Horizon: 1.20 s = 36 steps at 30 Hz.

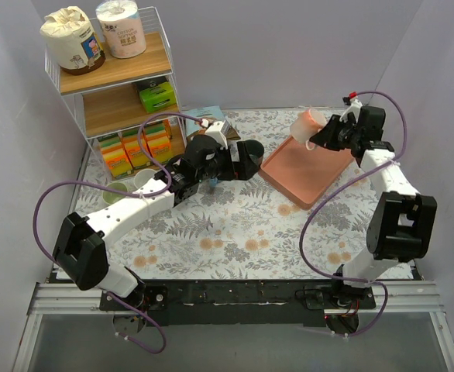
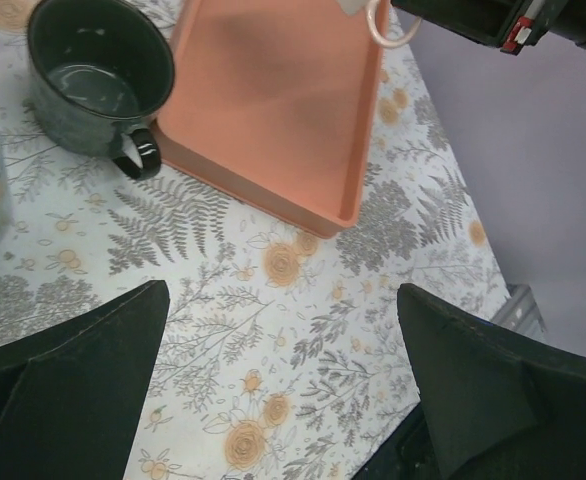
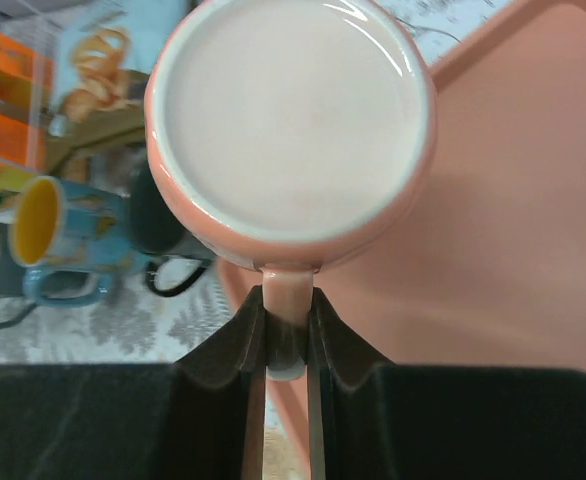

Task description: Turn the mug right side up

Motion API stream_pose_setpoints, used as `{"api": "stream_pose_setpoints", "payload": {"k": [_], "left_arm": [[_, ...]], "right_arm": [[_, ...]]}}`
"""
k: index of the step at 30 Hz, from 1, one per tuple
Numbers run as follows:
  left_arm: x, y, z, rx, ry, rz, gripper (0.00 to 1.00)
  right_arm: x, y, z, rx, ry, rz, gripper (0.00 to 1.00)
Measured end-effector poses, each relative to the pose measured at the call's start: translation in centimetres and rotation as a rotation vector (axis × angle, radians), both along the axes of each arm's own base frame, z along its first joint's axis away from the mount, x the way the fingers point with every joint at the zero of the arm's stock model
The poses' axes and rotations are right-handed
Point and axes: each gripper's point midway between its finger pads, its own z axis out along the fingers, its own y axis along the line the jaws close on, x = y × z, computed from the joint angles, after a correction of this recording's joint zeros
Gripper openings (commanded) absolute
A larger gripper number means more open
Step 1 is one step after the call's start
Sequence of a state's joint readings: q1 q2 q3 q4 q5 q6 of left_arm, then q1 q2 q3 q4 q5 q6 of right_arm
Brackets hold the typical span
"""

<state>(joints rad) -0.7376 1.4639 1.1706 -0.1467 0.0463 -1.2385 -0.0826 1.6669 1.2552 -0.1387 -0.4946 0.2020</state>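
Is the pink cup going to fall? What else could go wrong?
It might. The right gripper pinches the pink mug only by its thin handle, so the mug could swivel or slip and drop onto the tray. It also hangs near the tray's far edge, so a careless set-down could catch the rim and tip it over.
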Motion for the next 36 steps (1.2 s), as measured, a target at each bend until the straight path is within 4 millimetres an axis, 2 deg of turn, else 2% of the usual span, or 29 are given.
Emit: {"api": "stream_pose_setpoints", "payload": {"k": [3,7,13,17,19,22,24,27,29,36], "left_arm": [[-0.7,-0.8,0.7,-0.053,-0.005,-0.053,0.98],[-1.9,-2.0,2.2,-0.143,-0.024,-0.133,0.93],[-3.1,-3.8,7.0,-0.311,-0.133,-0.255,0.98],[-4.2,-4.8,10.5,-0.421,-0.201,-0.346,0.97],[-4.7,-5.5,11.9,-0.473,-0.224,-0.402,0.96],[-4.9,-6.7,13.0,-0.532,-0.236,-0.469,0.95],[-4.9,-7.3,12.9,-0.556,-0.223,-0.493,0.87],[-4.9,-7.8,12.5,-0.585,-0.205,-0.517,0.77],[-5.0,-8.0,12.6,-0.605,-0.197,-0.527,0.75],[-5.5,-7.7,14.8,-0.681,-0.241,-0.546,0.65]], "right_arm": [[-1.6,1.3,4.4,0.095,-0.081,0.006,0.01],[-4.4,3.2,8.8,0.225,-0.172,0.036,0.01],[-9.9,6.2,12.3,0.427,-0.195,0.089,0.01],[-13.3,8.5,14.9,0.544,-0.207,0.139,0.01],[-14.9,9.6,16.9,0.588,-0.231,0.179,0.01],[-17.0,10.8,19.4,0.632,-0.277,0.24,0.01],[-18.1,11.2,20.8,0.659,-0.304,0.267,0.01],[-19.0,11.6,22.1,0.687,-0.329,0.293,0.01],[-19.5,12.0,22.4,0.7,-0.329,0.306,0.01],[-20.0,13.0,22.5,0.721,-0.308,0.329,0.01]]}}
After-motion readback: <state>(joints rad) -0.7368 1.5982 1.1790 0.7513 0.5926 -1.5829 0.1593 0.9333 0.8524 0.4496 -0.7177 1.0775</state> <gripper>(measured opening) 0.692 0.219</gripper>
